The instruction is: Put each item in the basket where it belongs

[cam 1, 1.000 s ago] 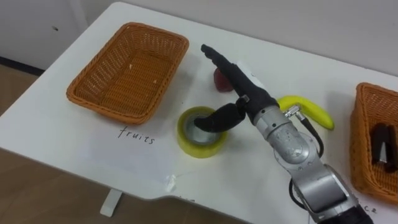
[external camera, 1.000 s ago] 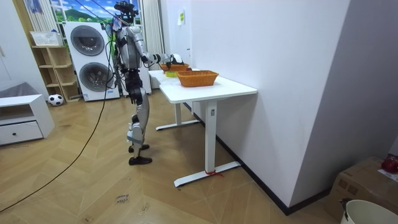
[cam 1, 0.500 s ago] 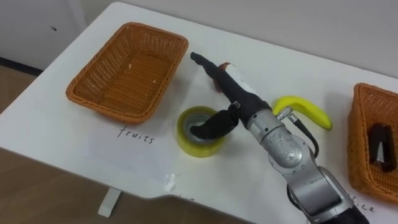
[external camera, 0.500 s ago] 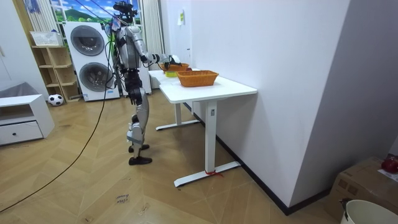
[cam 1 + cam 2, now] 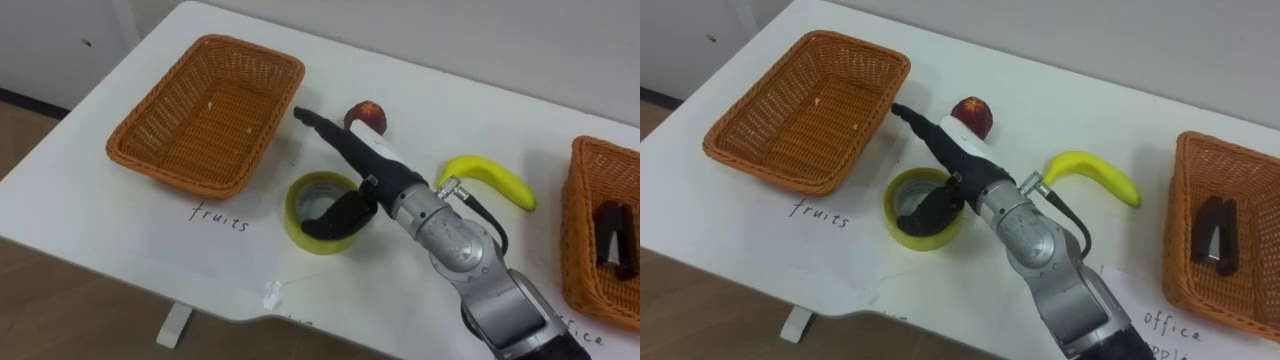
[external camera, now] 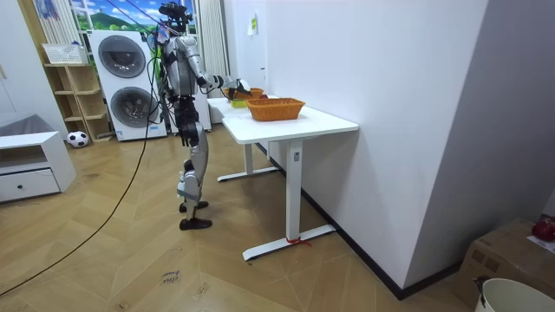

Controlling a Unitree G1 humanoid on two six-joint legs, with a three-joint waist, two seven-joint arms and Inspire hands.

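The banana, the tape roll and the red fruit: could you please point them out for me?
banana (image 5: 492, 180), left eye view, middle of its curve.
tape roll (image 5: 303, 234), left eye view, yellow outer wall.
red fruit (image 5: 366, 113), left eye view, its top.

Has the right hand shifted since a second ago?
Yes. The right hand has slid left toward the fruit basket, uncovering the apple; the tape is unmoved.

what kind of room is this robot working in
Probably a home-style laundry or utility room: stacked washing machines stand at the far end with a shelf beside them, and there is a wood floor and a white table along the wall.
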